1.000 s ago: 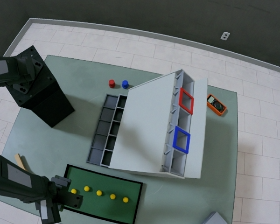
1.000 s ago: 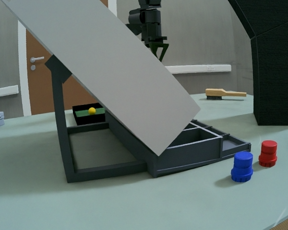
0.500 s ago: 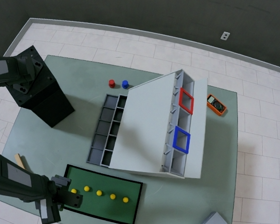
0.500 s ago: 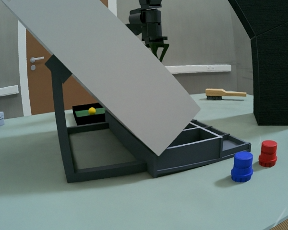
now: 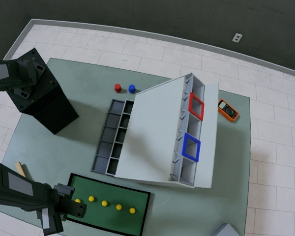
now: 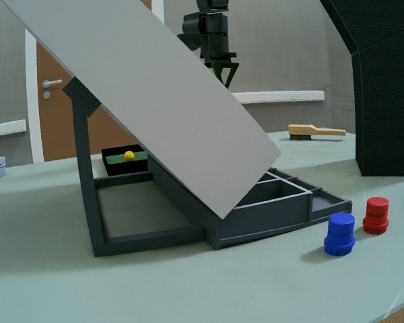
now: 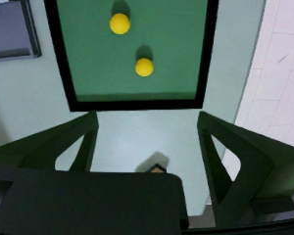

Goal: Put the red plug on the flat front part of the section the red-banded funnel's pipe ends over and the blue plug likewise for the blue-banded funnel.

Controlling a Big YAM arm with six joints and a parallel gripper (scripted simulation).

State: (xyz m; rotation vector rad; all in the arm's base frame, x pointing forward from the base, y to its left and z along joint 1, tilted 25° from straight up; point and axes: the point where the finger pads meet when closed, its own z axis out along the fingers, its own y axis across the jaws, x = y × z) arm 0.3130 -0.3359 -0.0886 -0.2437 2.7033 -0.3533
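Note:
My gripper (image 5: pixel 73 207) is open and empty, hovering high above the near-left end of the green marble tray (image 5: pixel 108 207). Several yellow marbles (image 5: pixel 104 203) lie in a row on the tray; two show in the wrist view (image 7: pixel 144 67), ahead of my fingers. The red plug (image 5: pixel 117 87) and the blue plug (image 5: pixel 131 88) stand upright on the table beyond the row of grey sections (image 5: pixel 109 135). A sloped grey cover (image 5: pixel 152 129) hides the pipes. The red-banded funnel (image 5: pixel 196 105) and the blue-banded funnel (image 5: pixel 191 147) open at its top edge.
A tall black block (image 5: pixel 38 94) stands at the left. An orange multimeter (image 5: pixel 227 109) lies behind the cover. A wooden brush (image 6: pixel 315 132) lies near the table's left edge. A grey box (image 5: pixel 225 229) is at the near right corner.

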